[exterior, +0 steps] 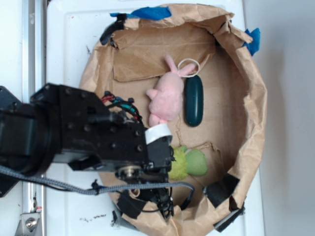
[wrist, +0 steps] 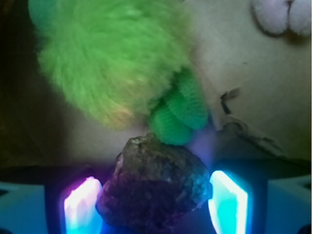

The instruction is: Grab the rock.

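Observation:
The rock is a rough dark-brown chunk with tan specks, low in the wrist view. It sits between the two lit fingers of my gripper, and both pads press against its sides, so the gripper is shut on it. Its top edge touches a leg of the green plush toy. In the exterior view the black arm reaches into the brown paper basin. There the arm's wrist covers the rock and the fingers, just left of the green plush toy.
A pink plush bunny lies mid-basin with a smooth dark green oblong object beside it and a rubber band ring above that. Crumpled paper walls ring the basin. Black tape and blue tape hold its rim.

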{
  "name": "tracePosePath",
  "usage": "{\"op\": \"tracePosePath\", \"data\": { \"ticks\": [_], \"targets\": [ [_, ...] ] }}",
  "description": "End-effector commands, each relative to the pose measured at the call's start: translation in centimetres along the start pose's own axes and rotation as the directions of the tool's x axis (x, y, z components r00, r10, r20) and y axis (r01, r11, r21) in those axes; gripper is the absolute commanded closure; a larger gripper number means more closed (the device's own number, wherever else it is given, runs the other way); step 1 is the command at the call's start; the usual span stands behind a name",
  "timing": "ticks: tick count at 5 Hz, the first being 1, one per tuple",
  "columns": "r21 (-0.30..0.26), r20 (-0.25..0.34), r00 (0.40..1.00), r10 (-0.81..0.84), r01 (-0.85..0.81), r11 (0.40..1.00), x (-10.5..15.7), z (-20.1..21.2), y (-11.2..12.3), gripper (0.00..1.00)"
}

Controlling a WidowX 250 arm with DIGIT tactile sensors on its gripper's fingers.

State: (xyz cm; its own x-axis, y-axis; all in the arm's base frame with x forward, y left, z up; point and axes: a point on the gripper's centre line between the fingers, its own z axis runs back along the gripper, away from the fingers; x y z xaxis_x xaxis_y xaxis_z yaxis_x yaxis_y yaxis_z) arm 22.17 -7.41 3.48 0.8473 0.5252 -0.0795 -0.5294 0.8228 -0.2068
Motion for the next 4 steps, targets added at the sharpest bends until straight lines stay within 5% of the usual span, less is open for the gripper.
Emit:
{"op": "tracePosePath", "data": {
  "ticks": [1,3,4],
  "targets": [
    [0.061,0.074,0.913,-0.402,0.398,0.915,0.8,8.1,2.2,1.00],
    [0.175,0.152,0.720,-0.677,0.655,0.735,1.4,18.8,5.3,1.00],
    [0.163,0.164,0.666,-0.728,0.710,0.685,2.8,21.5,5.5,1.00]
  ]
}}
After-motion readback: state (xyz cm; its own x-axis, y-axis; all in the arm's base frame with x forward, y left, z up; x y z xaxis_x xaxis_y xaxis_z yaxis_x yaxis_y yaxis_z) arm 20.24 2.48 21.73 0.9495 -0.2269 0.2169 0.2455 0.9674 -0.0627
